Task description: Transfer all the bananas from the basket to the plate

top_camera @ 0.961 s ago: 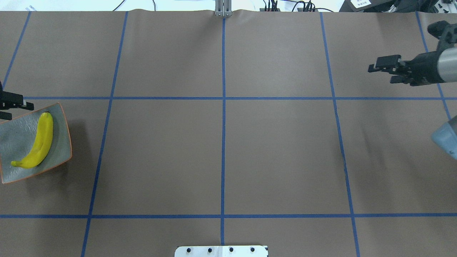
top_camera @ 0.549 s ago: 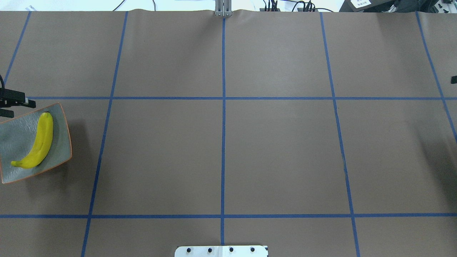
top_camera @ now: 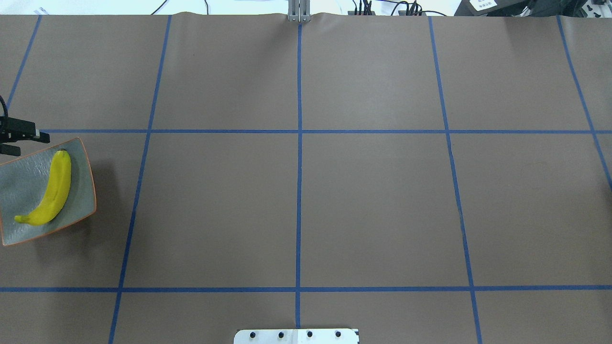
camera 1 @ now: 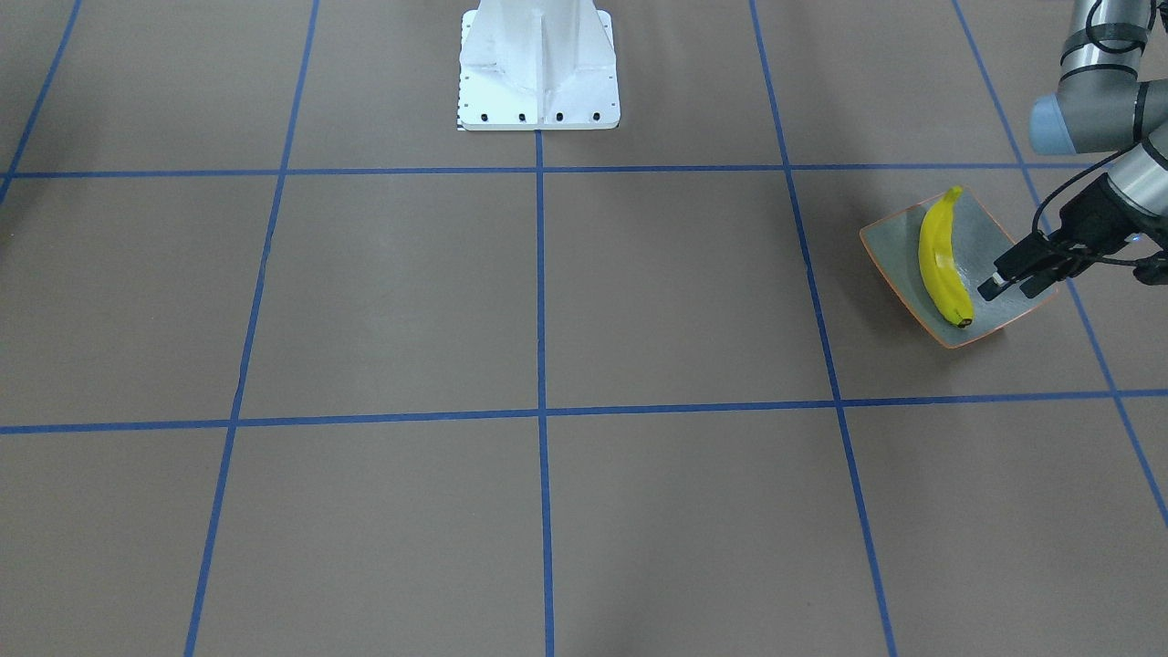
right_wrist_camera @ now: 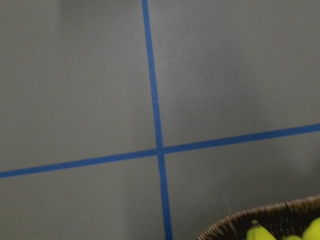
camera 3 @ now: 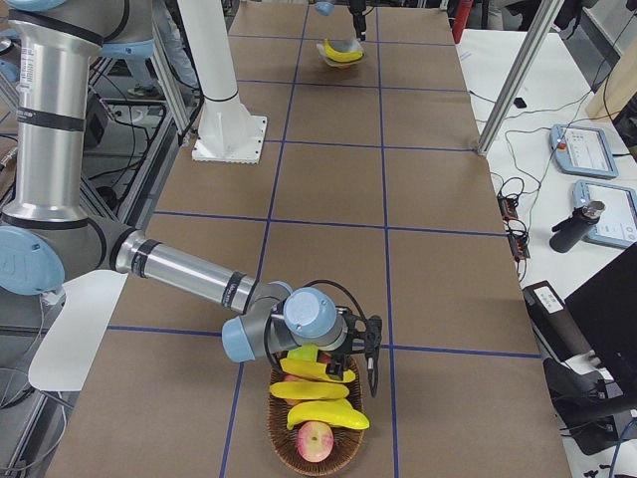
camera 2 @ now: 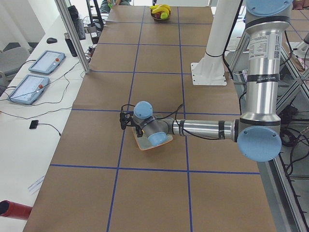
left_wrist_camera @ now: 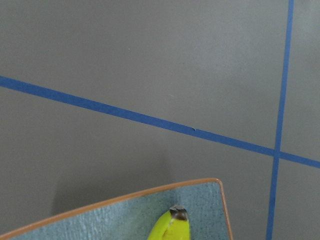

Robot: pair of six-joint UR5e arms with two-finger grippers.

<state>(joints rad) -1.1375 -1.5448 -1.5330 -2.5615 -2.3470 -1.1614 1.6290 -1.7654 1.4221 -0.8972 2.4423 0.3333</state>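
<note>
Three bananas lie crosswise in the basket just below our right hand, which is open, so it is nearer than our left hand, spread empty beside the plate holding one banana.

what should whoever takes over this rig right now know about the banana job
Left end effector: open and empty, by the edge of the plate.
Right end effector: above the basket at the table's end on the robot's right. It shows only in the side camera, and it is open.
Done: one banana lies on the plate.
Left: three bananas, as far as can be seen, lie in the basket beside a reddish round fruit that is not part of the job.
</note>
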